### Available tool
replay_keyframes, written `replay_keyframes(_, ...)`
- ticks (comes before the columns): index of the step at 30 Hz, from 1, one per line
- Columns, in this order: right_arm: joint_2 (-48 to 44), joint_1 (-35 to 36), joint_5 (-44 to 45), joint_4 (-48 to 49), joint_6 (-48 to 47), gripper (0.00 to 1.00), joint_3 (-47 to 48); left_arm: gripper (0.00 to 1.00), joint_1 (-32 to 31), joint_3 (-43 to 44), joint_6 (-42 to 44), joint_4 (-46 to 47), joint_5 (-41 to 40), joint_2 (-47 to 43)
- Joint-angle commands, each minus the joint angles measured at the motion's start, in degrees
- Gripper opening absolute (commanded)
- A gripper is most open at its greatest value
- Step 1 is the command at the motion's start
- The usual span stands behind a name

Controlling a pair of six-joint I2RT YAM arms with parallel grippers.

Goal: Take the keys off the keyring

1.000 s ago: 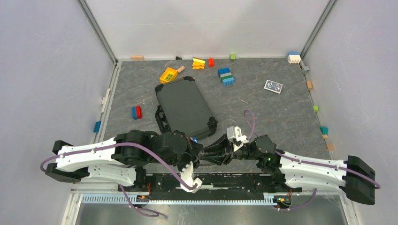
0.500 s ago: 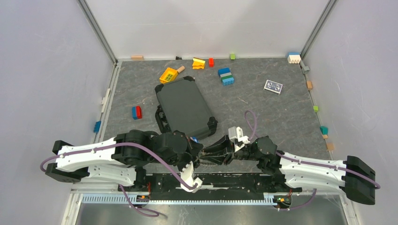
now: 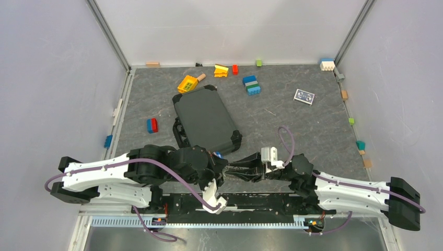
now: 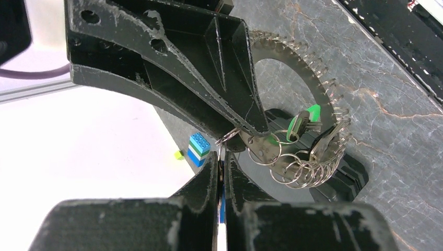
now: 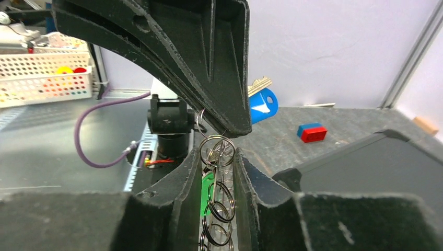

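In the left wrist view the keyring is a large thin metal ring. A green tag and a bunch of small split rings hang from it. My left gripper is shut on the blue-headed key, whose blue head pokes out past its fingers in the right wrist view. My right gripper is shut on the keyring's chain of split rings, with the tag just past its fingertips. Both grippers meet tip to tip high above the table. The other keys are mostly hidden.
A black case lies just behind the grippers. Toy bricks are scattered farther back: a blue-green stack, a red-blue brick and a yellow toy. A card lies at the back right.
The right arm has shifted to the right and turned its wrist, with its jaws drawn a little closer together. The left arm has stayed in place.
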Motion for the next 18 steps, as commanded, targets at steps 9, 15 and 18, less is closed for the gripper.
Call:
replay_keyframes(9,-2.8,0.17,1.02,-9.27,-23.69,0.21,4.71,0.02,0.11,2.57,-4.82,1.12,-0.17,0.48)
replay_keyframes(15,-3.67,0.26,-0.43,-14.21,-31.28,0.21,5.87,0.02,0.07,2.67,-5.49,1.1,-0.63,0.78)
replay_keyframes(18,-4.5,0.26,-1.05,-14.89,-34.61,0.2,5.62,0.02,0.06,2.73,-6.04,1.1,-0.94,0.89)
